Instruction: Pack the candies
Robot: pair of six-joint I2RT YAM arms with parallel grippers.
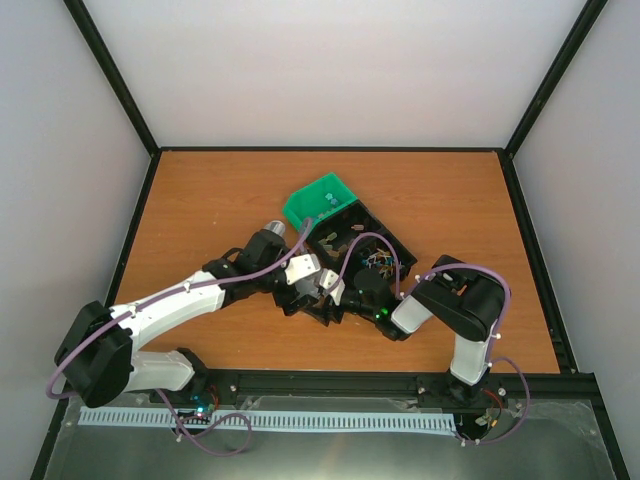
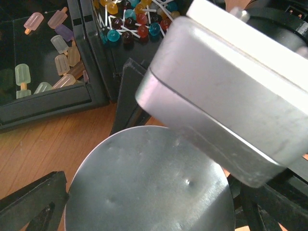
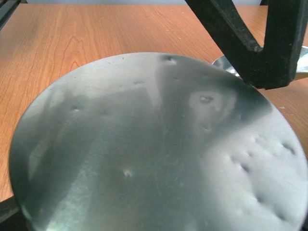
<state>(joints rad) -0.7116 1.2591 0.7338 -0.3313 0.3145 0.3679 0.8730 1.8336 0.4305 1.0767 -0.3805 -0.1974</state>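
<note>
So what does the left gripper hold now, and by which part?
Nothing: the left gripper's black fingers are open, and the right gripper probably holds the round metal disc. The contact itself is not visible, so I cannot be sure.

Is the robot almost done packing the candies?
Barely started, it looks. Done: the green bin shows just a blue speck. In hand: left arm and right arm meet at a metal disc beside the black tray. Left: candies lie in the tray.

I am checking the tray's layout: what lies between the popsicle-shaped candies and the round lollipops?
A black divider wall of the tray, which puts the popsicle-shaped candies and the lollipops in separate compartments. The left wrist view shows this.
</note>
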